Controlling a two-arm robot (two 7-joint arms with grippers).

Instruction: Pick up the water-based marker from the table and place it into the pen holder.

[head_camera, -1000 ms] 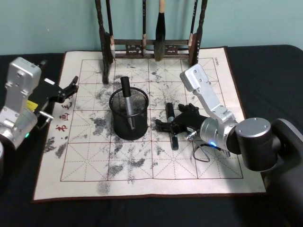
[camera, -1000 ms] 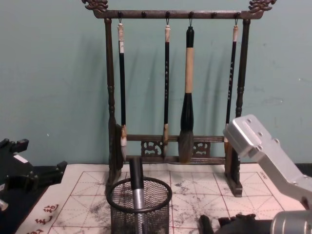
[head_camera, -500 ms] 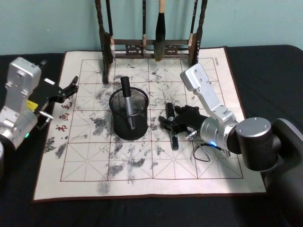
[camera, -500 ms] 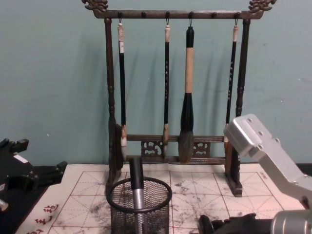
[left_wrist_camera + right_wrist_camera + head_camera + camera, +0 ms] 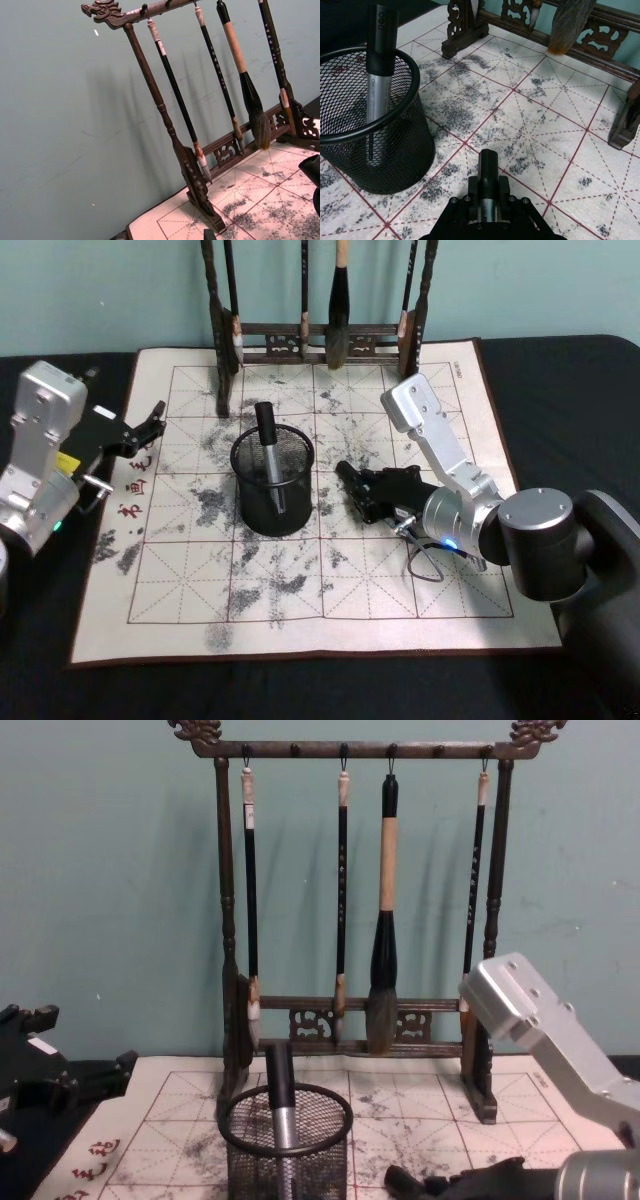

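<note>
Overhead, low frontal; common pen holder (image 5: 256, 506)

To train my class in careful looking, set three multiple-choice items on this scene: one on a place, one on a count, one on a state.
1. Where is the held marker relative to the pen holder?
A. Inside it
B. Outside it, on the robot's right
C. Behind it, under the rack

2. How many brushes hang on the brush rack?
A. Two
B. Six
C. Four

3. What state is the pen holder in?
A. Upright, with one marker in it
B. Tipped on its side
C. Upright and empty

Answers:
1 B: the right gripper grips the held marker beside the cup, while the left gripper sits at the mat's left edge.
2 C: the chest view shows four hanging.
3 A: a second marker stands inside the upright cup.
</note>
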